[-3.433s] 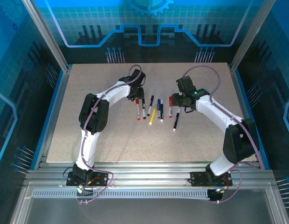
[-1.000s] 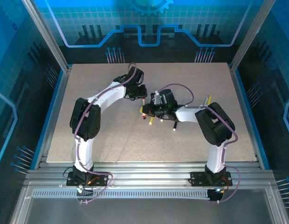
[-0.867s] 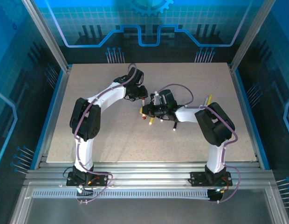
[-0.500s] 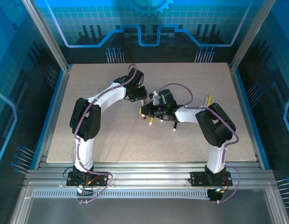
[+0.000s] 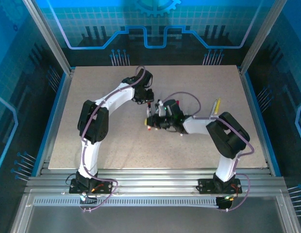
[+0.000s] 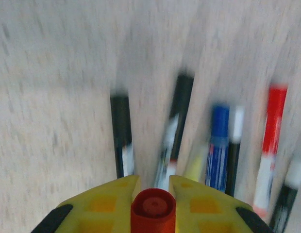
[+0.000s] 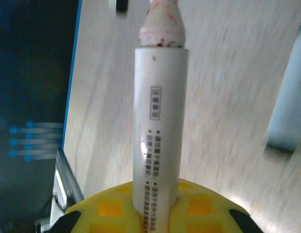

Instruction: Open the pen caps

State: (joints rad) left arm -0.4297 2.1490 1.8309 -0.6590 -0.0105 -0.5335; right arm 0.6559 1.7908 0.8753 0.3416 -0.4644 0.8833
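My left gripper is shut on a red pen cap, which stands end-on between the yellow fingers. My right gripper is shut on a white pen barrel with printed text. Its red-stained tip is bare and points away from the camera. From above, the left gripper and right gripper hang close together over the middle of the table. Below the left gripper lie several capped pens: a black one, a blue one and a red one.
A yellow pen lies beside another pen toward the right of the beige tabletop. The right arm's forearm stretches over the row of pens. Metal rails run along the near edge, and blue walls enclose the table.
The two grippers have drawn apart: the right one shifted slightly toward the near edge with the barrel, and the left arm swung a little to the right.
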